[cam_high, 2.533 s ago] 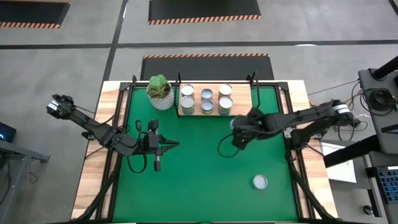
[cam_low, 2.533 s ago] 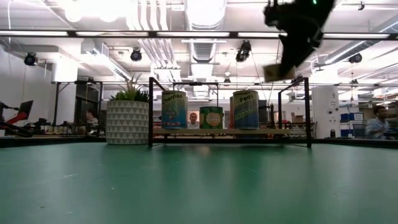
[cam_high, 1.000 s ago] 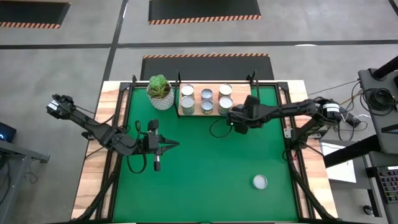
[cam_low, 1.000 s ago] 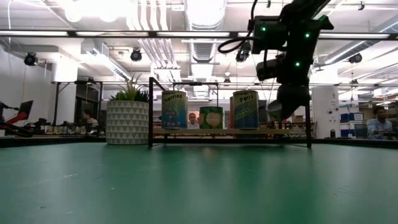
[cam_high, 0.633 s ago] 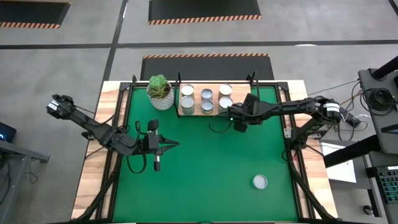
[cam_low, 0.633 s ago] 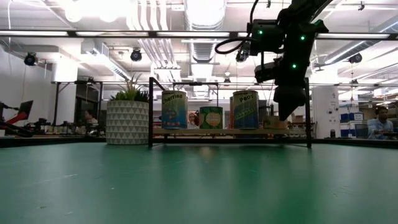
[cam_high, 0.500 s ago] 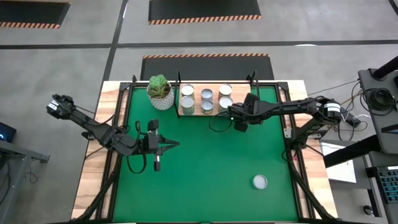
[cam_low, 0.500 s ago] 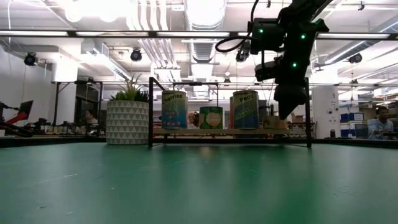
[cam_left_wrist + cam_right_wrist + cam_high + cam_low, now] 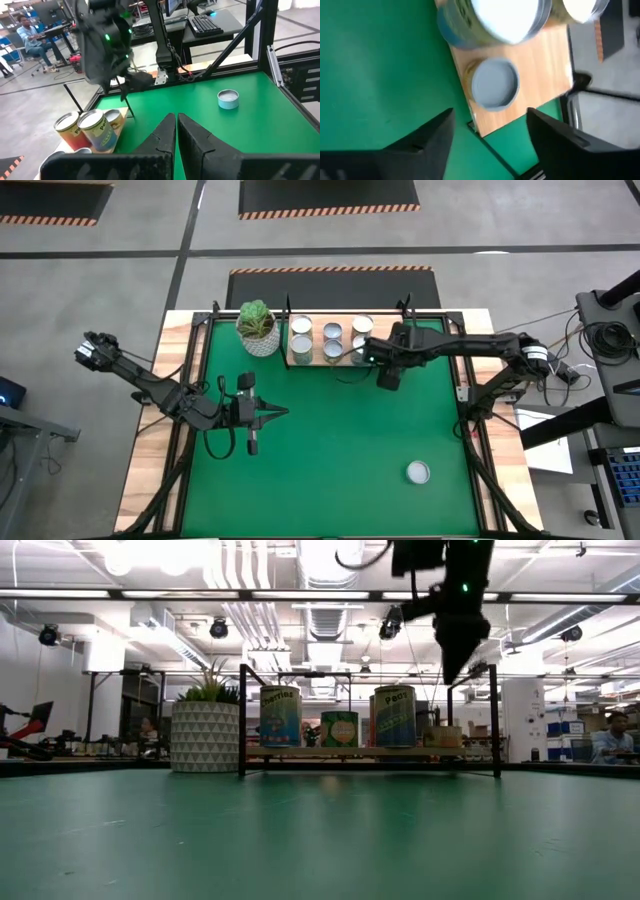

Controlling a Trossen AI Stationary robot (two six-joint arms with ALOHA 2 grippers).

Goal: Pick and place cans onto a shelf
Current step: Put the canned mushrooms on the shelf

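The shelf (image 9: pixel 345 361) is a light wooden board with black posts at the mat's far edge. Several cans (image 9: pixel 332 332) stand on it, silver tops up. A short can (image 9: pixel 494 89) stands on the board's near right corner and also shows in the low view (image 9: pixel 447 736). My right gripper (image 9: pixel 490 112) is open and hangs straight above this short can, clear of it (image 9: pixel 452 665). One more short can (image 9: pixel 418 472) stands on the green mat near the right front. My left gripper (image 9: pixel 280 413) is shut and empty, left of the mat's middle.
A white pot with a green plant (image 9: pixel 258 330) stands at the shelf's left end. The shelf's thin black posts (image 9: pixel 494 720) rise beside my right gripper. The green mat (image 9: pixel 330 450) lies bare between the two arms and the loose can.
My right gripper came down with the short can onto the shelf's near right corner, let go of it, and has gone straight up. The can stays upright on the board.
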